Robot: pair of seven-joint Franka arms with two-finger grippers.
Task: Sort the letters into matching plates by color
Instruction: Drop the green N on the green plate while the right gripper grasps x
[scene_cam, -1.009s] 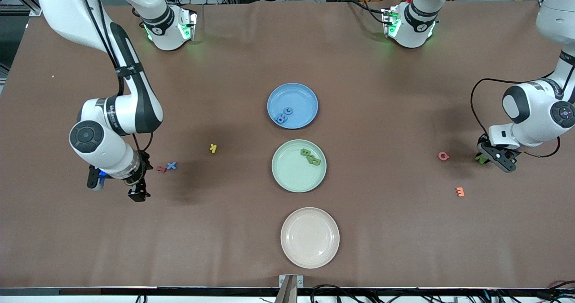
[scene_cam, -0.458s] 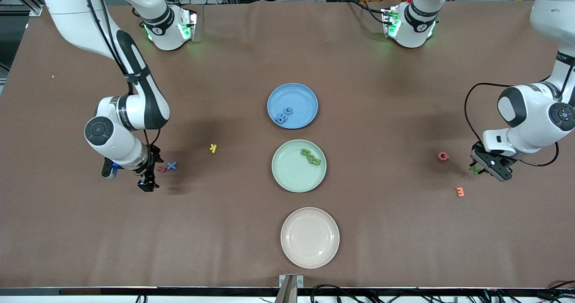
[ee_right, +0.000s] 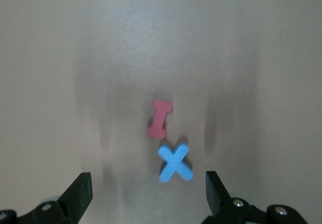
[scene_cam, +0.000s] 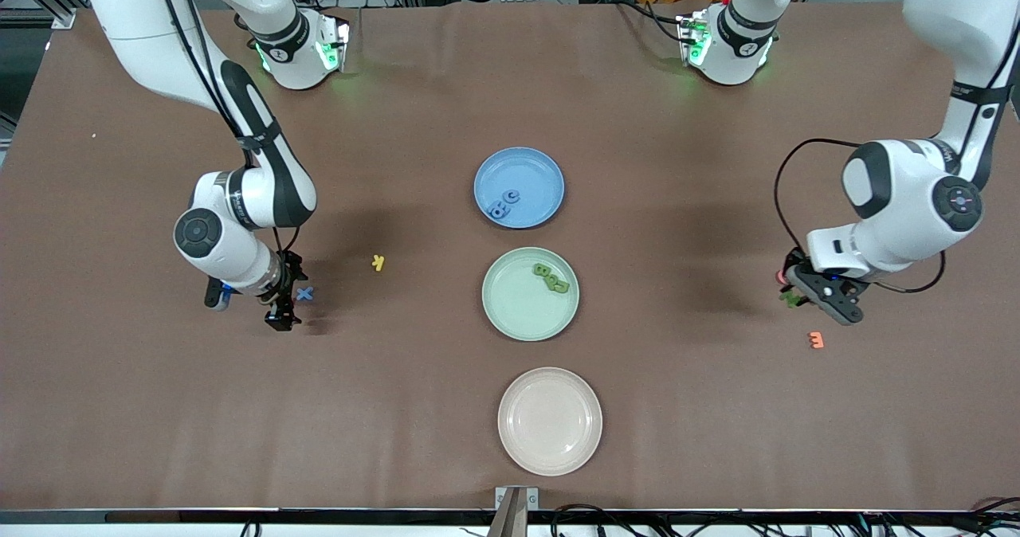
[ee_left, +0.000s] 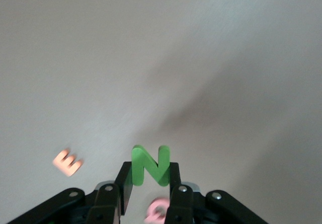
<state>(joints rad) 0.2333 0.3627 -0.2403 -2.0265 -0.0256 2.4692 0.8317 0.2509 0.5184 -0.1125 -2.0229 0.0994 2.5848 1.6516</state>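
The table (scene_cam: 717,409) is carrying three plates in a row down its middle. The blue plate (scene_cam: 534,172) is lying farthest from the front camera and is holding two blue letters (scene_cam: 504,204). The green plate (scene_cam: 514,306) is sitting next, holding two green letters (scene_cam: 551,279). The beige plate (scene_cam: 550,420) is lying nearest the camera.

The left gripper (scene_cam: 799,292) is hanging over the table toward the left arm's end, its fingers (ee_left: 126,181) pinching a green N (ee_left: 150,164) upright between them. A pink letter (ee_left: 157,211) is showing just under the gripper, and an orange E (scene_cam: 815,339) is lying on the table near it.

The right gripper (scene_cam: 283,302) is hovering over the table toward the right arm's end, fingers (ee_right: 80,194) spread wide. A blue X (ee_right: 175,162) is lying below them, just beside a red I (ee_right: 160,118). A yellow Y (scene_cam: 378,263) is lying between the X and the green plate.
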